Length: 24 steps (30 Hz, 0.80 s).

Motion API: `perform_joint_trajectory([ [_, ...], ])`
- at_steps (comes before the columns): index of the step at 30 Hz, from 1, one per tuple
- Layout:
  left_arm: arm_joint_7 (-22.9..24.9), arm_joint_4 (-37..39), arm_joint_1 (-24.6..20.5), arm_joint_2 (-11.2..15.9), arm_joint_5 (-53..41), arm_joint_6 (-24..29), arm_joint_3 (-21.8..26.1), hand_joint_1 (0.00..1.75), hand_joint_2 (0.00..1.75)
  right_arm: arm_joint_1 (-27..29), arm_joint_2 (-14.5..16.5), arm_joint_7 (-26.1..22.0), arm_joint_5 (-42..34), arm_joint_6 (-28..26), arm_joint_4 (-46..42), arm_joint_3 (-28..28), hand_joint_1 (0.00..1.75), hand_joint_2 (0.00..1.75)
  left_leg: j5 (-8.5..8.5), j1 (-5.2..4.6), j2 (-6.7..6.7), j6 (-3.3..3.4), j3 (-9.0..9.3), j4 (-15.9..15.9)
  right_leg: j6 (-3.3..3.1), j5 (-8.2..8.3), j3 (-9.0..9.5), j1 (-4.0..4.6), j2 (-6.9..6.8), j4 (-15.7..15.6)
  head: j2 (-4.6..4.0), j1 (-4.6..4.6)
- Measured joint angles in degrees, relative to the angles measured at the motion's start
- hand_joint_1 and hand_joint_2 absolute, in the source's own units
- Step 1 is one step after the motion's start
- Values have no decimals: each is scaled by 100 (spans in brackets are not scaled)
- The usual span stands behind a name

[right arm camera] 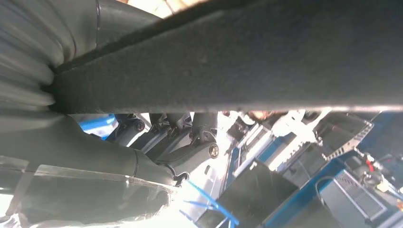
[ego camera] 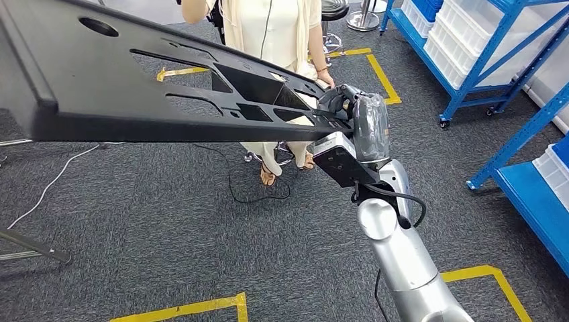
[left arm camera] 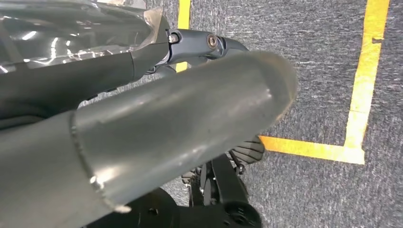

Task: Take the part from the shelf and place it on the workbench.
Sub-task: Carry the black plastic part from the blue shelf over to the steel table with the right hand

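Your right hand (ego camera: 349, 111) grips the black plastic panel (ego camera: 154, 94) aloft, off the shelf; workbench placement pending; left hand (left arm camera: 142, 123) open and empty.

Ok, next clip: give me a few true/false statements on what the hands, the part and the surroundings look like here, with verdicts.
1. The right hand holds the black part by one end. True.
2. The part rests on a workbench. False: it is held in the air above grey carpet.
3. A person sits beyond the part. True.
4. The shelving at the right is red. False: it is blue, with white bins.
5. The left hand grips the part. False: it hangs over the carpet and yellow floor tape.
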Motion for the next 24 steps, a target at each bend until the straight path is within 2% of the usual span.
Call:
perform_joint_trajectory([
  [1,1,1,3,0,2,-6,-2,0,0,32,1,10,6,0,-17,1,175,175,-41,5,16,-2,-125,208,-13,-10,5,17,-54,0,0,0],
  [2,1,1,9,0,4,-11,-4,0,0,61,1,15,16,0,-34,2,175,175,22,7,25,7,-146,211,-25,-21,12,30,-104,1,0,-2],
  [3,2,1,13,1,5,-15,-7,0,0,86,1,18,28,0,-56,2,175,175,181,4,44,28,-49,-8,-31,-33,24,41,-152,1,0,-1],
  [4,1,0,14,2,4,-17,-11,0,0,101,1,20,41,0,-81,3,175,175,387,-9,102,63,144,-390,-31,-48,41,50,-195,0,0,-2],
  [5,1,-1,10,3,3,-20,-17,0,0,111,1,22,54,0,-108,3,175,175,540,-45,219,107,350,-782,-21,-67,57,69,-235,0,0,-1],
  [6,0,-1,4,4,1,-23,-22,0,0,119,-2,25,66,0,-137,3,175,175,639,-84,308,153,507,-1083,-3,-85,69,86,-272,-1,0,4],
  [7,0,-1,-2,5,-2,-27,-28,0,0,133,-3,29,76,1,-163,3,175,175,671,-122,375,192,591,-1250,17,-99,78,98,-309,-2,0,3],
  [8,1,-1,-5,7,-5,-30,-31,0,0,155,-5,34,88,1,-188,3,175,175,654,-156,385,221,608,-1299,39,-112,85,105,-352,-9,0,5],
  [10,1,-1,-1,9,-8,-35,-35,0,0,206,-8,46,109,4,-233,3,175,175,682,-156,266,278,632,-1364,85,-142,91,102,-400,-9,0,3],
  [12,1,-1,1,10,-8,-41,-40,0,0,246,-15,54,128,6,-278,4,175,175,737,-123,160,346,704,-1470,98,-273,-4,97,-218,228,0,11],
  [14,1,-1,-10,9,-8,-46,-46,0,0,288,-39,56,137,7,-308,3,175,175,762,-101,39,384,745,-1516,64,-560,-339,81,33,924,0,34],
  [15,1,-1,-13,10,-8,-46,-48,0,0,315,-53,58,138,7,-315,2,175,175,761,-99,-32,389,748,-1515,58,-697,-551,72,87,1324,0,45],
  [16,1,-1,-15,10,-8,-48,-50,0,0,344,-66,62,139,8,-317,1,175,175,758,-96,-108,388,751,-1514,78,-765,-713,59,103,1596,0,52],
  [17,1,-1,-11,10,-8,-51,-50,0,0,368,-74,66,141,9,-317,2,175,175,755,-93,-176,384,755,-1512,116,-759,-794,45,108,1699,0,52],
  [18,2,-1,-7,10,-8,-55,-51,0,0,384,-79,69,144,10,-317,2,175,175,752,-89,-231,380,758,-1509,159,-706,-805,32,110,1668,0,55],
  [19,2,-1,-4,8,-8,-59,-51,0,0,391,-84,71,148,11,-320,3,175,175,746,-81,-287,370,764,-1501,213,-582,-724,13,114,1453,0,55],
  [21,1,-1,1,4,-8,-63,-52,0,0,390,-91,72,154,13,-340,3,175,175,711,-64,-401,317,752,-1442,321,-262,-417,-48,222,738,0,62],
  [22,1,-1,1,4,-8,-64,-53,0,0,389,-94,72,155,15,-355,4,175,175,681,-58,-467,273,730,-1389,342,-120,-264,-74,285,394,0,62],
  [23,1,-1,5,5,-9,-64,-54,0,0,391,-96,73,156,17,-368,5,175,175,656,-54,-517,230,700,-1344,330,-40,-167,-85,334,180,0,63],
  [24,1,-1,13,7,-11,-64,-54,0,0,394,-97,78,157,21,-378,5,175,175,642,-49,-556,192,673,-1317,288,-22,-135,-77,355,114,0,65],
])
